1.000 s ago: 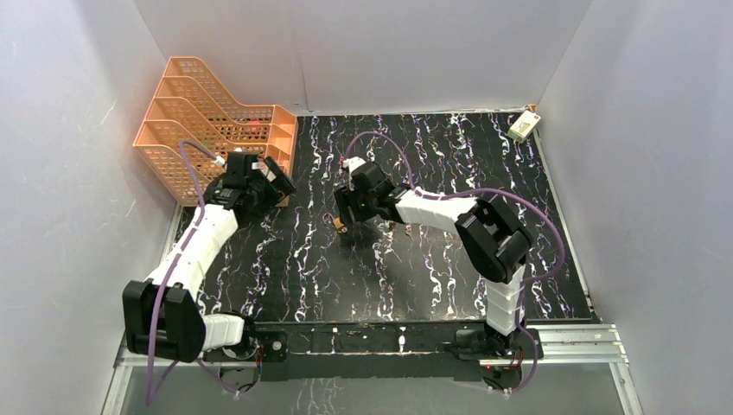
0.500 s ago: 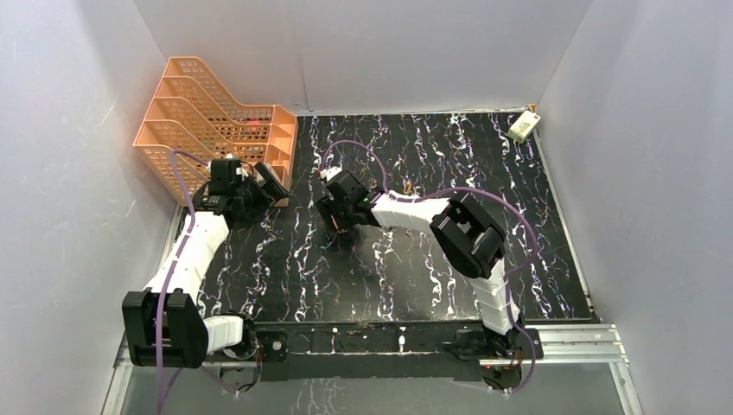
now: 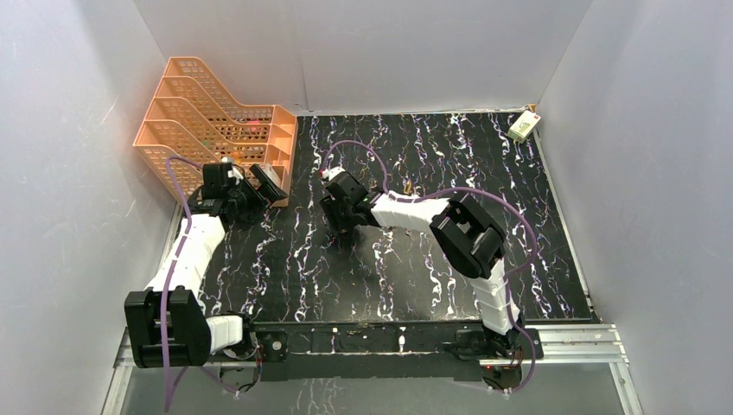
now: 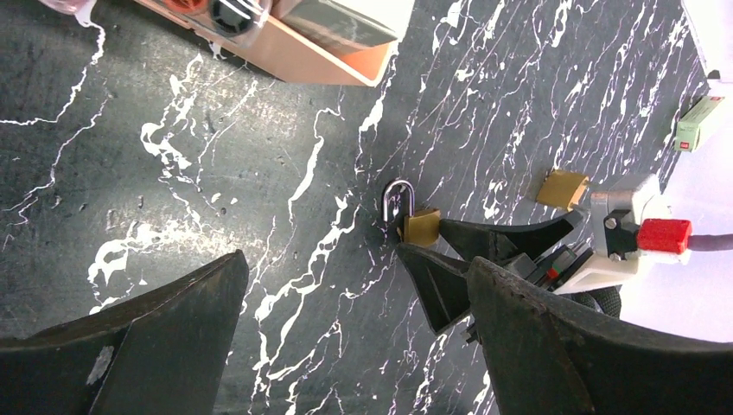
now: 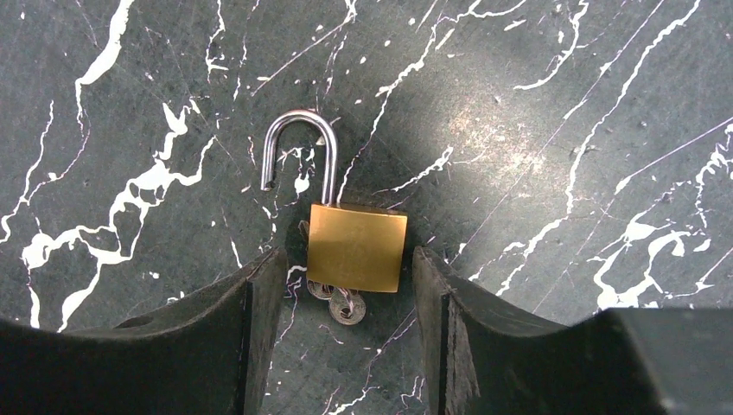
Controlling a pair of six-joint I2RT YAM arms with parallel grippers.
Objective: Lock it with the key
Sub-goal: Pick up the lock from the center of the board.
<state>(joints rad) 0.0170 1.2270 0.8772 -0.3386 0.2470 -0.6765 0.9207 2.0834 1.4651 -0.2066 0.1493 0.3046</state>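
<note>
A brass padlock [image 5: 357, 246] lies flat on the black marbled table with its steel shackle [image 5: 298, 147] swung open. Small keys [image 5: 341, 301] stick out from under its lower edge. My right gripper [image 5: 346, 259] is open, with one fingertip on each side of the padlock body and a small gap on each side. The left wrist view shows the same padlock [image 4: 421, 226] between the right gripper's fingers [image 4: 506, 238]. My left gripper [image 4: 354, 285] is open and empty, off to the left of the padlock near the rack [image 3: 207, 121]. In the top view the right gripper [image 3: 340, 218] hides the padlock.
An orange tiered tray rack stands at the back left; its corner shows in the left wrist view [image 4: 328, 60]. A second brass piece [image 4: 562, 188] lies on the table behind the right gripper. A small white box [image 3: 523, 127] sits at the back right corner.
My right gripper has moved left and now straddles the padlock. My left arm has drawn back to the left and slightly toward the front.
</note>
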